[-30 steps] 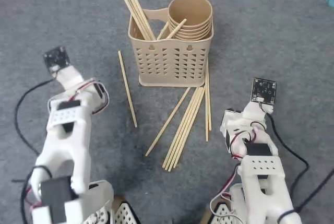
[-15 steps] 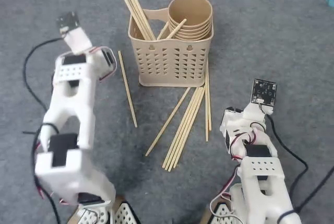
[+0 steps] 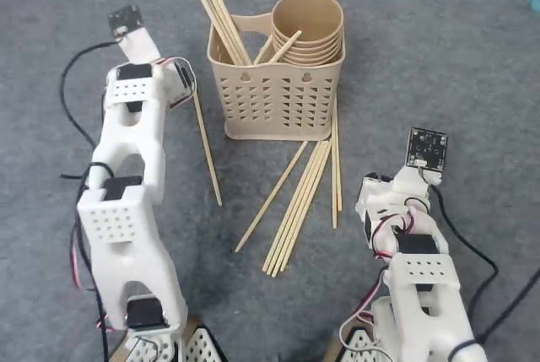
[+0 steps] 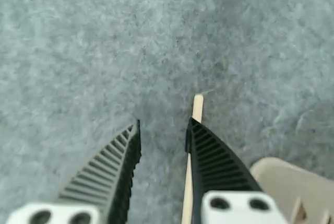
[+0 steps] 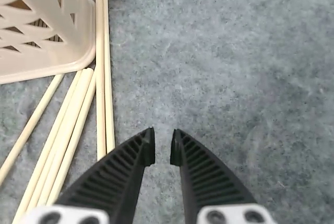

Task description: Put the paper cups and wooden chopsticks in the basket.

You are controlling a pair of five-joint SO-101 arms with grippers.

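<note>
Left gripper (image 4: 164, 124) gapes empty beside a chopstick (image 4: 197, 106); basket (image 3: 278, 105) holds stacked cups (image 3: 308, 16), chopsticks (image 3: 221, 16)

Matt wooden chopsticks (image 3: 298, 207), smooth plastic basket (image 3: 278, 100), rough cloth table cover (image 3: 472, 83)

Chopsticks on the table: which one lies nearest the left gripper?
The lone chopstick left of the basket, apart from the bundle; its end lies beside the left gripper.

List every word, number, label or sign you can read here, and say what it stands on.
No text can be read.
Basket, paper cups, chopsticks, grey table cover: no print on any of them.
Camera boards on the arms: any markings are too small to read.
</note>
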